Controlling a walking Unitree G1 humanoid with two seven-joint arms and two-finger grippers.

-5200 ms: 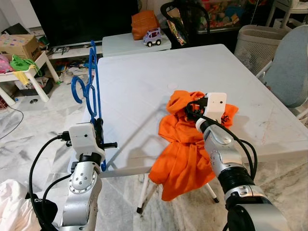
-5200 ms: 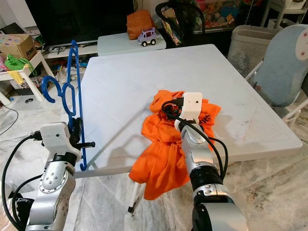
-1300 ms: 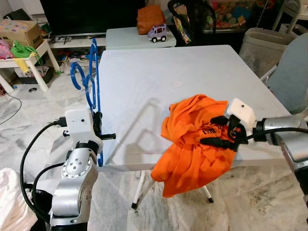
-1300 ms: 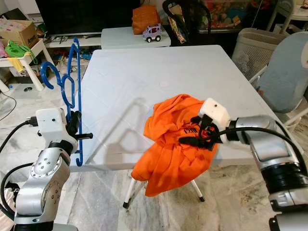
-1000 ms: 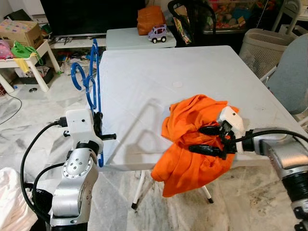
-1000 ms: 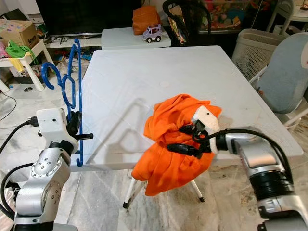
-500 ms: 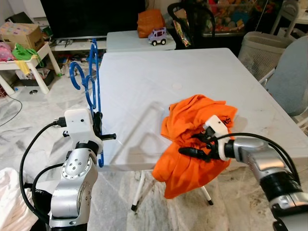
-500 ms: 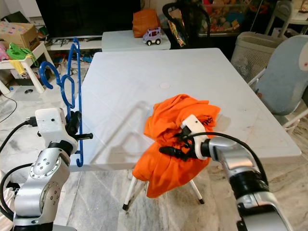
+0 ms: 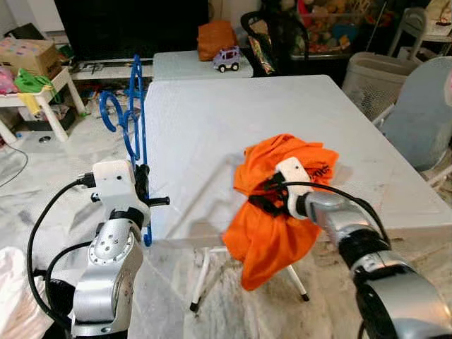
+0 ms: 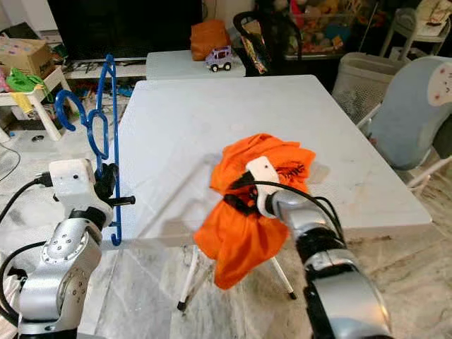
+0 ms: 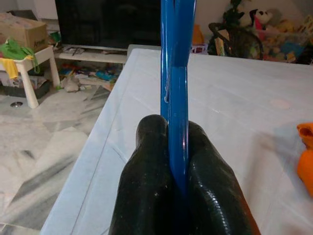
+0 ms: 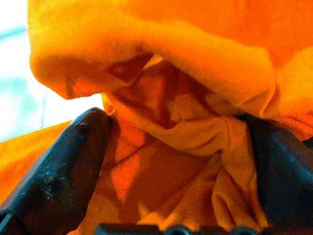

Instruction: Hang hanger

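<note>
Hanger point(image 9: 134, 120) first: your left gripper point(image 11: 177, 161) squeezes the blue hanger tight between its fingers and holds it upright just beside the white table's point(image 9: 205, 120) left edge. Your right gripper point(image 9: 267, 198) is at the table's near edge, its fingers spread wide and pushed into the orange shirt point(image 9: 279, 191), which lies bunched there and droops over that edge. The shirt is not on the hanger yet, so I think most of the job is left. Farther back, past the table, sits a toy car point(image 9: 227, 59).
</note>
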